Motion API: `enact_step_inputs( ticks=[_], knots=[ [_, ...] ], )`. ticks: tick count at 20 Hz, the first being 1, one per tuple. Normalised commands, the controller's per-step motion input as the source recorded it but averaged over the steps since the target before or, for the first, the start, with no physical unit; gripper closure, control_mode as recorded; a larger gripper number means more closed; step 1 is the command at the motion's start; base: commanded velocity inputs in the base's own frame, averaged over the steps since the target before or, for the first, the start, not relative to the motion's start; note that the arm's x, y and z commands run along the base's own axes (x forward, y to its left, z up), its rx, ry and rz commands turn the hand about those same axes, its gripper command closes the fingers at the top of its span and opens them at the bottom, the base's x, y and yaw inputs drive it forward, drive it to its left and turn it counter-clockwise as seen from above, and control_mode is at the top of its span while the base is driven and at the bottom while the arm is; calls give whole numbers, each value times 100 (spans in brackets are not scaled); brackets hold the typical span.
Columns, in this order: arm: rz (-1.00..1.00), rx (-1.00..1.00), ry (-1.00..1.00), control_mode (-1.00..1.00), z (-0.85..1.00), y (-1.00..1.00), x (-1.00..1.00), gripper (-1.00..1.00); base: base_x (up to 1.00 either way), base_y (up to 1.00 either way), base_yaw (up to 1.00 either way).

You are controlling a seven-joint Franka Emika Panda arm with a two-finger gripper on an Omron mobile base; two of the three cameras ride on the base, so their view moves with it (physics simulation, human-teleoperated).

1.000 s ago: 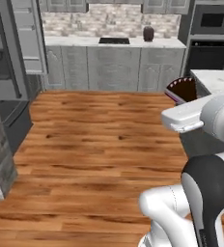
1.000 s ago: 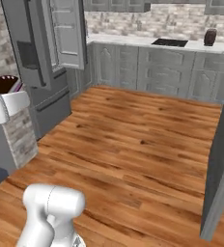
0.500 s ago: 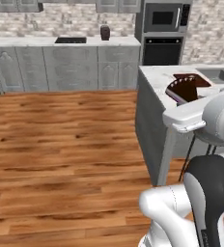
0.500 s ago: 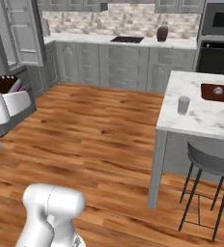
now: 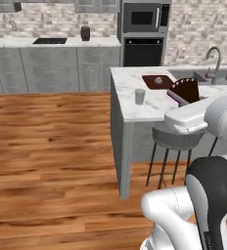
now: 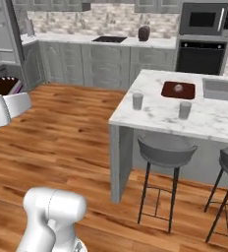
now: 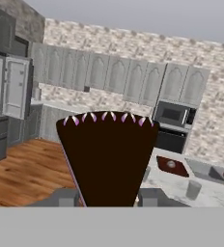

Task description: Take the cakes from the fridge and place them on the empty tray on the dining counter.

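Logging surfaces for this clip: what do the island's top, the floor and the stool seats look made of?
White grey-veined island top: looks like polished marble, judging by the veining. Orange-brown plank floor: seemingly varnished wood, with visible grain and seams. Round grey stool seat: matte, perhaps plastic or padding; unclear, on thin dark metal-looking legs.

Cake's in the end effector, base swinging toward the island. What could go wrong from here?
1. The cake slice is pinched only at its narrow tip by the end effector, wide end up; a jolt might tip or drop it.
2. Stools stand along the island's near side, so the base may clip one.
3. Cups and a dark board sit on the top; a low approach might hit them.
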Motion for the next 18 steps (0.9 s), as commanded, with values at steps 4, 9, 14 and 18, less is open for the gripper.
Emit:
enact_step_inputs(
  ticks=[4,9,14,18],
  knots=[
    [0,0,0,100,0,0,0,100,-1,-100,0],
    [0,0,0,100,0,0,0,100,-43,-100,-3],
    [0,0,0,100,0,0,0,100,-37,-100,-2],
    [0,0,0,100,0,0,0,100,-16,-100,0]
  ],
)
